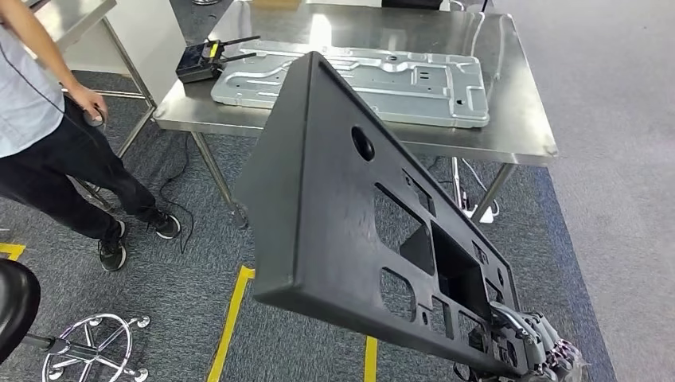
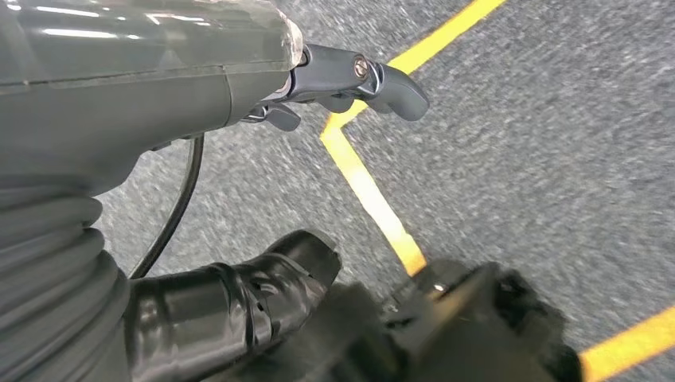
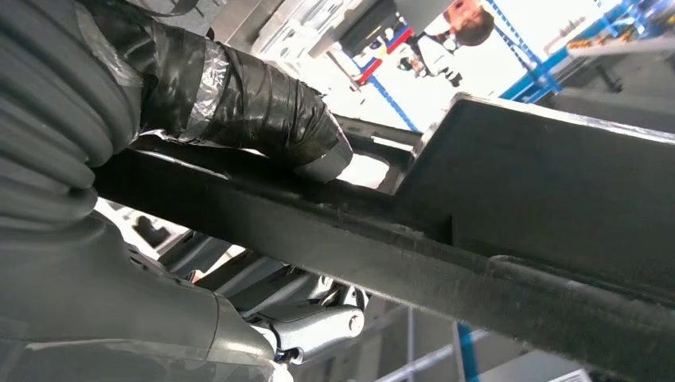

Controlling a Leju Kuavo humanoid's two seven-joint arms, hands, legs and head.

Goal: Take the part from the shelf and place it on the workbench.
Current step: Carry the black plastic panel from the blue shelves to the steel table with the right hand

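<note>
The right hand (image 1: 532,344) grips the black panel (image 1: 350,215) by its near edge, holding it still in front of the desk (image 1: 509,135). The left hand (image 2: 350,79) hangs over the floor, seemingly holding nothing, fingers open. Next, the panel must be lowered beside the metal plate (image 1: 358,79).

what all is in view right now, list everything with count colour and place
black panel: one, black with cut-outs, tilted in front of the workbench, held at its lower edge
workbench: one, bare steel, straight ahead
metal plate: one, silver-grey, lying flat on the workbench
radio unit: one, black with antennas, on the workbench's left end beside the plate
floor tape: yellow lines on grey carpet below the panel
stool: one, black seat on a chrome wheeled base, lower left
person: one, grey shirt and dark trousers, standing left of the workbench
right robot hand: grips the panel's lower edge
left robot hand: hangs over the carpet, holds nothing, fingers apart
</note>
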